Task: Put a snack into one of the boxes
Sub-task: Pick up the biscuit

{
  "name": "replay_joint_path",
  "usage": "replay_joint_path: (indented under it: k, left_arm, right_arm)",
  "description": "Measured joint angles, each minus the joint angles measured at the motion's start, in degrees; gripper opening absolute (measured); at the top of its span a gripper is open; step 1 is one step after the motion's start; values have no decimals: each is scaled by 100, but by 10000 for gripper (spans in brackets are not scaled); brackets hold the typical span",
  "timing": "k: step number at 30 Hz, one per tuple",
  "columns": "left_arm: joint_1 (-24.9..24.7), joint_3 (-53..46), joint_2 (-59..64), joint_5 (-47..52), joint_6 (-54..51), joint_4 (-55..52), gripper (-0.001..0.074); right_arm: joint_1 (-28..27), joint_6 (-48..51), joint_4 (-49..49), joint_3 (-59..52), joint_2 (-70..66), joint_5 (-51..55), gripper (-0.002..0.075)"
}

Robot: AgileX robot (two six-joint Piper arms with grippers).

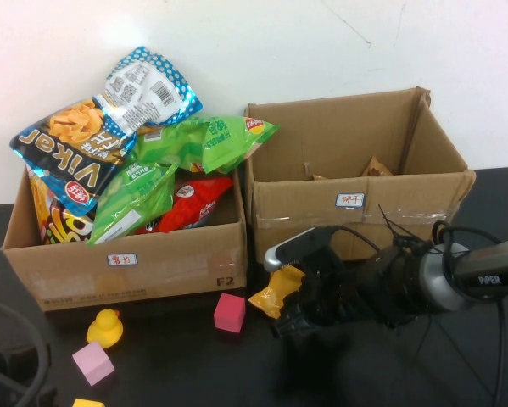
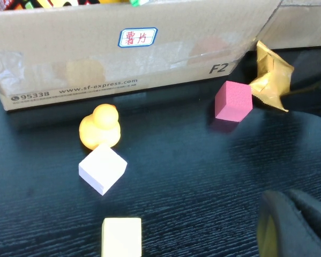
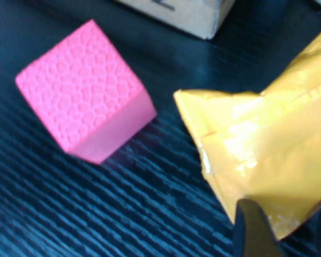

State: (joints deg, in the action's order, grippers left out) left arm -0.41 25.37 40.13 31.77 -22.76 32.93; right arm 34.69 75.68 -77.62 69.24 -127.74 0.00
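The snack (image 1: pixel 279 292), a small yellow packet, lies on the black table just in front of the gap between the two boxes. My right gripper (image 1: pixel 298 312) reaches in low from the right and is shut on it. In the right wrist view the snack (image 3: pixel 273 144) sits pinched between the dark fingers of the right gripper (image 3: pixel 286 225). The plain brown box (image 1: pixel 355 191), with a clear tape band and a small white label, stands right behind them. My left gripper (image 2: pixel 297 225) hovers high over the table near the front left, shut and holding nothing.
A lower brown box (image 1: pixel 135 263) on the left is heaped with chip bags. A pink cube (image 1: pixel 230 312) lies just left of the snack. A yellow duck (image 1: pixel 106 326), a pale pink block (image 1: pixel 93 362) and a yellow block (image 1: pixel 88 403) lie at the front left.
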Motion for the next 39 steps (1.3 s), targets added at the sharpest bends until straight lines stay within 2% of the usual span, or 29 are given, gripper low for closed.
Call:
replay_joint_path:
  k: [3,5,10,13,20,27,35,39]
  left_arm:
    - [0,0,0,13,-26,0,-1]
    - [0,0,0,16,-26,0,-1]
    - [0,0,0,16,-26,0,-1]
    - [0,0,0,36,-26,0,-1]
    - [0,0,0,67,-73,0,-1]
    - [0,0,0,87,-95,0,-1]
    - [0,0,0,87,-118,11,-1]
    - [0,0,0,87,-118,49,-1]
  right_arm:
    - [39,0,-460,0,35,-128,256]
    - [67,0,-795,10,71,-398,293]
    - [95,21,-1759,298,62,-771,538]
    - [95,21,-2090,688,-104,-742,606]
    - [164,92,-2207,1365,-625,-642,631]
    - [393,1049,-2229,1355,-625,-1049,634]
    - [921,2059,-2263,1218,-485,-2151,634]
    - [898,1848,-2263,915,-461,-2266,616]
